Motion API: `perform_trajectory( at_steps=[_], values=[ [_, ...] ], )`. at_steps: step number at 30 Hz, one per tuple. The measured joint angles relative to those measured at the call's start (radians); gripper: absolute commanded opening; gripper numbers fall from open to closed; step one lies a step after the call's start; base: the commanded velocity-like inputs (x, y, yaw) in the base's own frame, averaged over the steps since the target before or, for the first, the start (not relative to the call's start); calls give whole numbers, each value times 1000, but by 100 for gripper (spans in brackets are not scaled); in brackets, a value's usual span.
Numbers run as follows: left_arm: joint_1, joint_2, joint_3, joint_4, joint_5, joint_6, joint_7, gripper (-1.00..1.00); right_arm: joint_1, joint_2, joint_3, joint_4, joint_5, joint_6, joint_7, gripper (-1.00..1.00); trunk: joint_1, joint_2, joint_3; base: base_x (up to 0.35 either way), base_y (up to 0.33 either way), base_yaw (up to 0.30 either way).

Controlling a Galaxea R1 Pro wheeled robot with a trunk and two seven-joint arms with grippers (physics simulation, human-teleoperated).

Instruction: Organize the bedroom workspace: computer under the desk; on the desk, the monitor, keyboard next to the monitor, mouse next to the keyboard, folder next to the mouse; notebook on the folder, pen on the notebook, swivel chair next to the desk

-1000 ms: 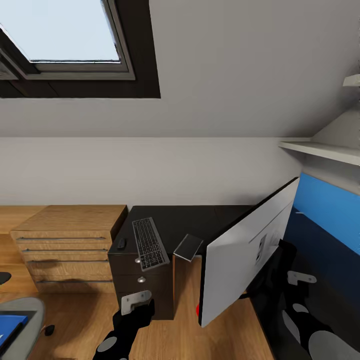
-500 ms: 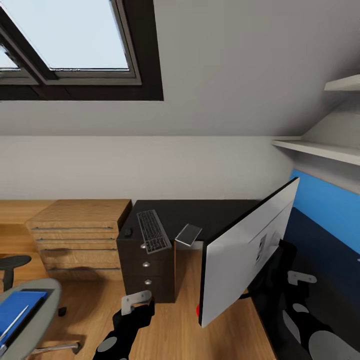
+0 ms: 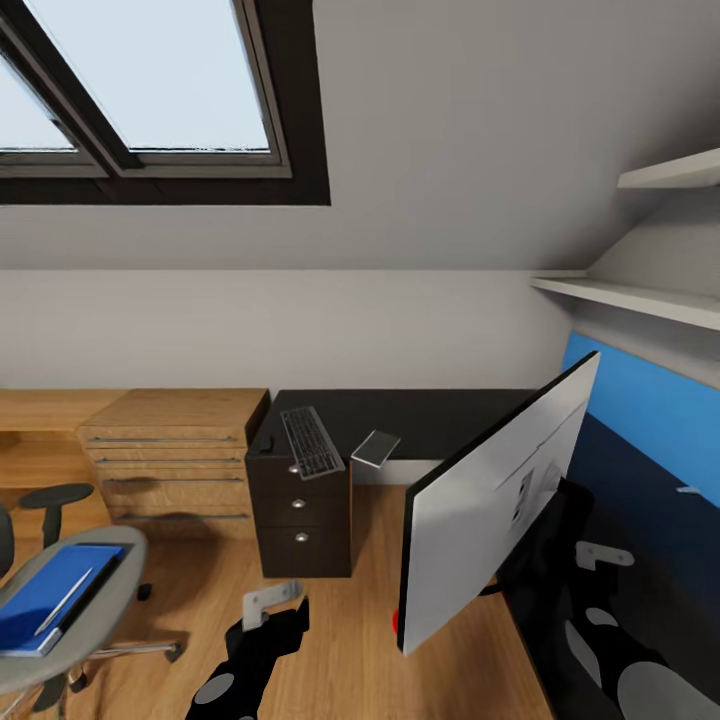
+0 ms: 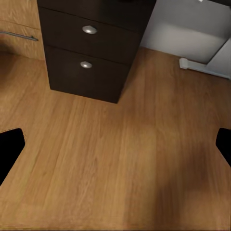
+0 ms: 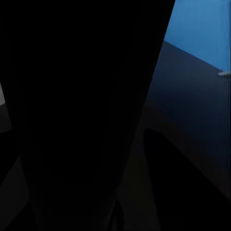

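Note:
The monitor point(image 3: 495, 500) hangs tilted close in front of me at the right, pale back showing, with my right gripper point(image 3: 548, 520) shut on its dark stand. My left gripper point(image 3: 275, 608) is open over bare floor; its fingertips point(image 4: 9, 144) stand wide apart. On the black desk point(image 3: 450, 412) lie the keyboard point(image 3: 310, 441), the small mouse point(image 3: 267, 441) left of it, and the grey notebook point(image 3: 376, 448) overhanging the front edge. The swivel chair point(image 3: 105, 610) at lower left carries the blue folder point(image 3: 35, 605), with the white pen point(image 3: 65, 600) lying on it.
A light wooden drawer chest point(image 3: 170, 450) stands left of the desk's black drawer unit point(image 3: 300, 520) point(image 4: 91, 53). Wooden floor point(image 4: 120, 159) stretches between me and the desk. A blue wall panel point(image 3: 650, 410) and white shelves point(image 3: 630, 295) are on the right.
The whole view has drawn back: the desk looks smaller and the chair with folder and pen has come into view. The monitor keeps its place beside my right arm.

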Motion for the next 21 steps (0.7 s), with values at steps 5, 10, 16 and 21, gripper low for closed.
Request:
perform_trajectory(
  at_steps=[5,10,16,21],
  values=[
    [0,0,1,0,0,0,0,100,1,1,3,2,-5,-6,0,-100,0,0,0,-334,0,0],
    [0,0,1,0,-1,0,0,100,0,0,2,2,-3,-4,-1,-100,0,0,0,-332,-20,0],
    [0,0,1,0,-3,0,0,100,0,0,3,2,-5,-5,-1,-100,0,0,0,-277,-193,0],
    [0,0,1,0,-6,0,0,100,0,0,-2,2,1,-3,0,-100,0,0,0,-143,-296,0]
  ],
)
